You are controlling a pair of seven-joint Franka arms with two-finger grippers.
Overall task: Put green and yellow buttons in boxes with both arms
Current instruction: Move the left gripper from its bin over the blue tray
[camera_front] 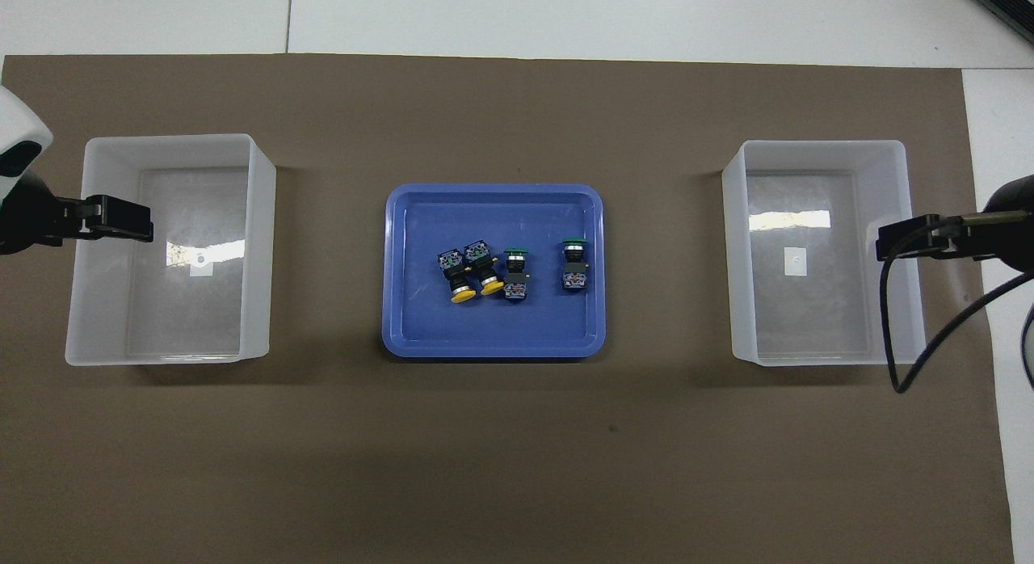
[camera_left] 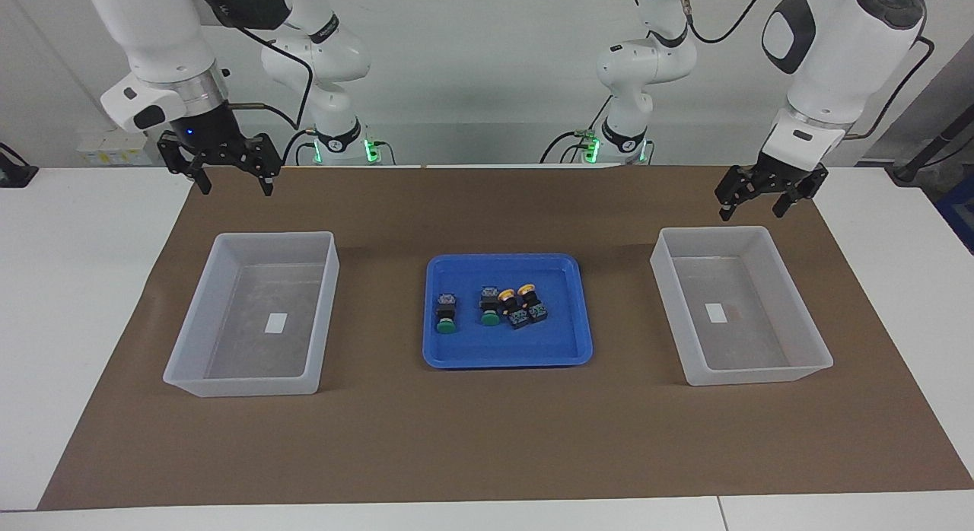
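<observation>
Two green buttons (camera_left: 446, 315) (camera_left: 488, 307) and two yellow buttons (camera_left: 508, 302) (camera_left: 528, 297) lie in the blue tray (camera_left: 456, 356) at the table's middle. In the overhead view the green ones (camera_front: 574, 263) (camera_front: 514, 271) lie toward the right arm's end and the yellow ones (camera_front: 485, 275) (camera_front: 457, 279) lie side by side. One box (camera_left: 243, 379) (camera_front: 739, 225) stands at the right arm's end, the other box (camera_left: 761, 371) (camera_front: 260, 225) at the left arm's end. Both hold only a white label. My right gripper (camera_left: 233, 182) (camera_front: 888, 245) and left gripper (camera_left: 753, 205) (camera_front: 137, 223) hang open and empty, each raised by its own box's edge.
A brown mat (camera_left: 487, 440) covers the table under the tray and both boxes. White table shows past the mat at both ends. Black cables trail from both arms, one looping near the box at the right arm's end (camera_front: 897, 321).
</observation>
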